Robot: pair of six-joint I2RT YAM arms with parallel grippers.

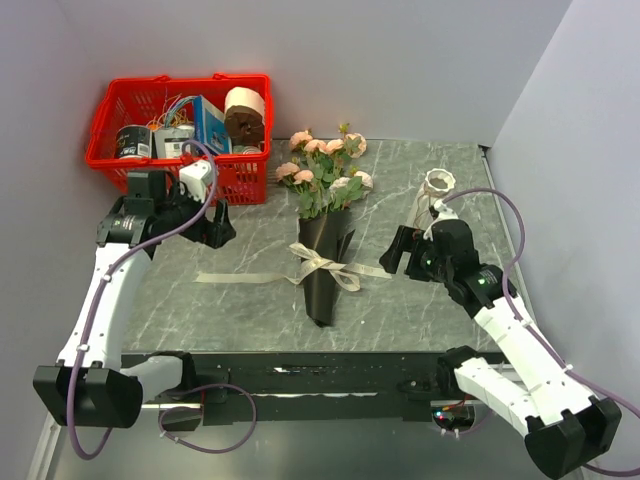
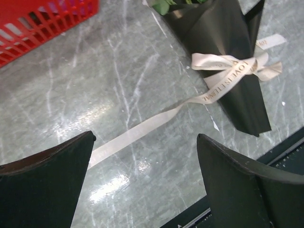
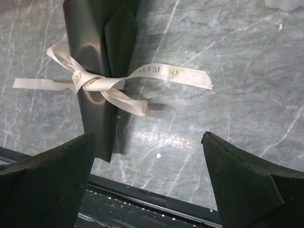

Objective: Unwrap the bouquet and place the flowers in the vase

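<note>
The bouquet [image 1: 322,250] lies on the marble table in its dark paper cone, tied with a cream ribbon [image 1: 325,265]. Its pale pink flowers [image 1: 322,165] point toward the back. One ribbon tail [image 2: 142,130] trails left across the table. The white vase [image 1: 433,190] stands at the back right, just behind the right arm. My left gripper [image 1: 212,225] hovers open left of the bouquet, above the ribbon tail. My right gripper [image 1: 402,255] is open to the right of the cone [image 3: 99,71], near the ribbon's right end [image 3: 190,77]. Neither holds anything.
A red basket [image 1: 245,180] with cans, a box and a paper roll [image 1: 245,112] sits at the back left, close behind the left gripper. The table's dark front edge [image 3: 156,199] runs well in front of both grippers. Grey walls close in the back and right.
</note>
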